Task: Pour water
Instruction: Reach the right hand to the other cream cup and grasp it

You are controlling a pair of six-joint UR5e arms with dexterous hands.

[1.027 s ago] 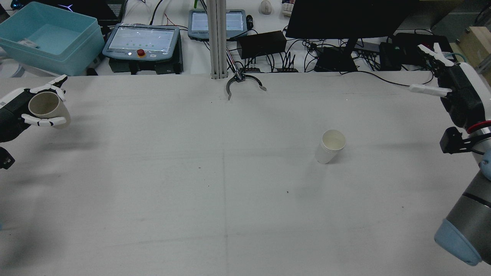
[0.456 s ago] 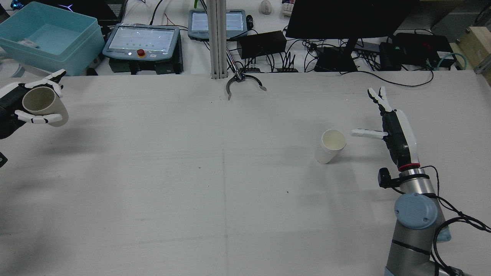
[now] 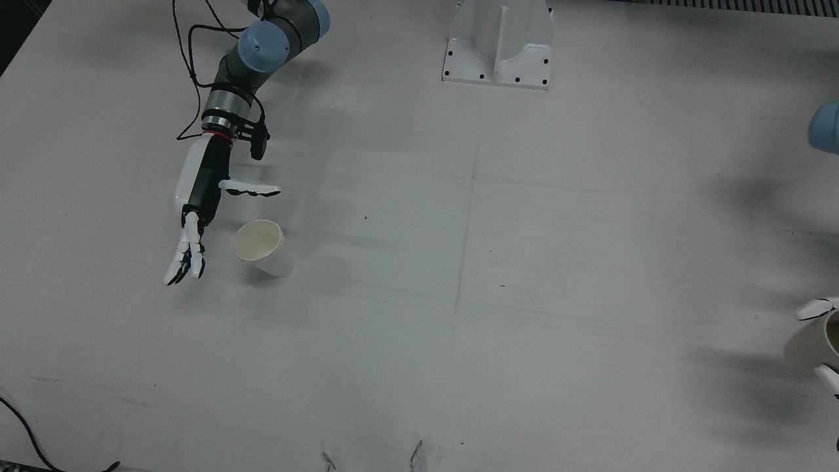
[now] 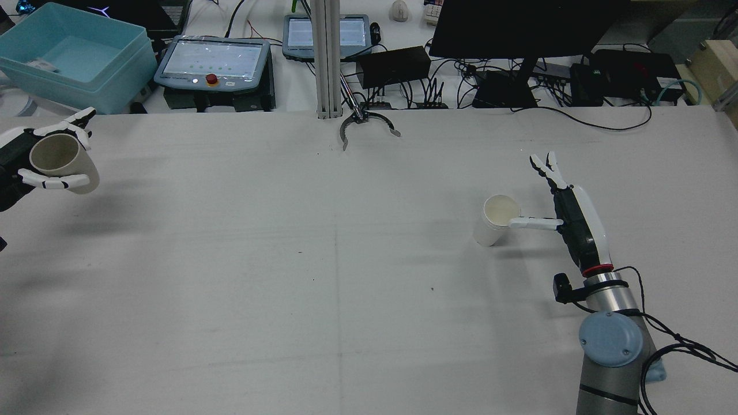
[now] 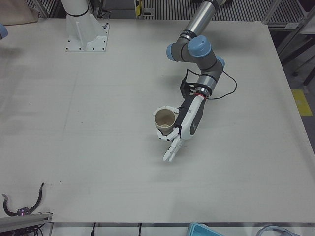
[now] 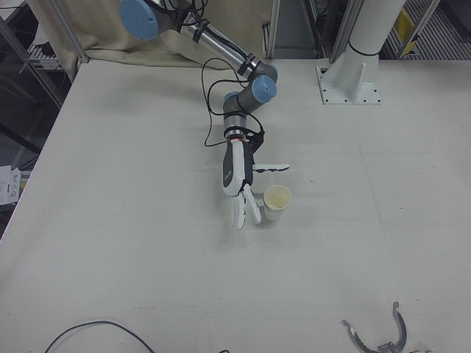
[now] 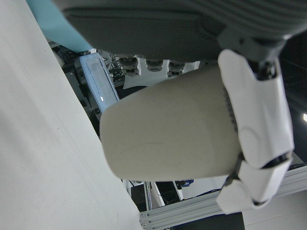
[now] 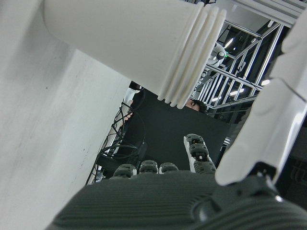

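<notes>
- Standing upright on the white counter (image 4: 346,276), the white ribbed-rim paper cup (image 4: 497,219) sits on the robot's right half, just beside the right hand (image 4: 568,216).
- Only the rear view shows both hands whole; the front view catches only the left hand's fingertips and much of the beige paper cup (image 3: 816,341) at its right edge.
- The left hand (image 4: 26,158) holds that beige cup raised off the counter, tilted, fingers (image 7: 256,129) wrapped around it.
- The right hand lies low and outstretched, fingers (image 3: 185,255) spread and released; one reaches toward the white cup's rim, contact unclear.
</notes>
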